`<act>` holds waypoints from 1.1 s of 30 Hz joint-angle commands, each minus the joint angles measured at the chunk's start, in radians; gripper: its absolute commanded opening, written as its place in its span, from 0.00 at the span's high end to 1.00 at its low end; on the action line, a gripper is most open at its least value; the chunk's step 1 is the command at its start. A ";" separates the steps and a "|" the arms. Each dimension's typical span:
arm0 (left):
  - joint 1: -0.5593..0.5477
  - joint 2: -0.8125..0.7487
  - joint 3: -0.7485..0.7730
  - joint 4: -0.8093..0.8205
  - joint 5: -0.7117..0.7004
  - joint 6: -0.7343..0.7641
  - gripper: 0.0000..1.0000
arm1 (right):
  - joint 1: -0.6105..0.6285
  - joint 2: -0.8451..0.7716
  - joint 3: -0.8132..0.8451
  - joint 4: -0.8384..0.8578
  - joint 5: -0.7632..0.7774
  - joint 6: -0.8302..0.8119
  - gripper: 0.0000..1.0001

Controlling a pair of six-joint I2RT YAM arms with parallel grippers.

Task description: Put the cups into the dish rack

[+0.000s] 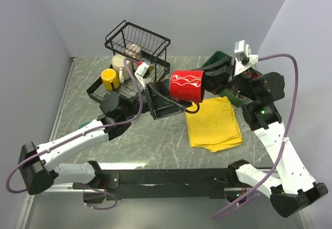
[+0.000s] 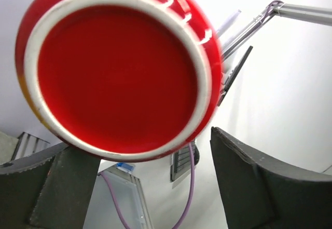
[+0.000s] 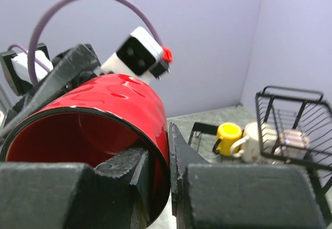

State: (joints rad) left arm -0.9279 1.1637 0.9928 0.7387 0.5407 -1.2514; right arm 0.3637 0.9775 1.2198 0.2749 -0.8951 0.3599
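Pale lilac walls close in a grey marbled table (image 1: 155, 140). Towards its far left stands the black wire two-tier dish rack (image 1: 147, 32). A yellow handled mug (image 1: 109, 78) sits on the lower tier with a cream mug (image 1: 120, 63) just beside it, and a beige mug (image 1: 134, 50) rests beneath the upper basket.

In mid-air, right of the rack, hangs a glossy red ceramic mug with white wavy lines (image 1: 188, 85). It lies on its side, with its mouth to the right and its handle hanging down. The right gripper (image 3: 155, 166) is clamped on the mug's rim wall, one finger inside and one outside.

The left gripper (image 2: 148, 151) reaches up from the left with its jaws spread wide on either side of the mug's red base. Whether they touch the base I cannot tell.

Below the mug and a little to the right, a folded yellow cloth (image 1: 213, 122) lies flat on the table. A green plastic tray (image 1: 218, 60) shows at the far right, partly hidden behind the right arm.
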 commanded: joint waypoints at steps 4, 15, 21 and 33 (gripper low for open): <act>-0.003 0.053 0.046 0.093 -0.010 -0.071 0.18 | 0.003 0.007 0.011 0.155 0.073 -0.055 1.00; -0.003 0.093 0.053 0.206 -0.033 -0.152 0.36 | 0.012 -0.019 -0.077 0.161 0.153 -0.200 1.00; -0.003 0.080 0.046 0.169 -0.054 -0.132 0.52 | 0.014 -0.022 -0.092 0.176 0.170 -0.208 1.00; 0.040 0.034 -0.057 0.275 -0.110 -0.178 0.99 | 0.014 -0.049 -0.149 0.161 0.127 -0.214 0.78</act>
State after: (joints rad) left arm -0.9131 1.2709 0.9604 0.8543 0.4805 -1.3506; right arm 0.3771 0.9539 1.0893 0.3859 -0.7227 0.2417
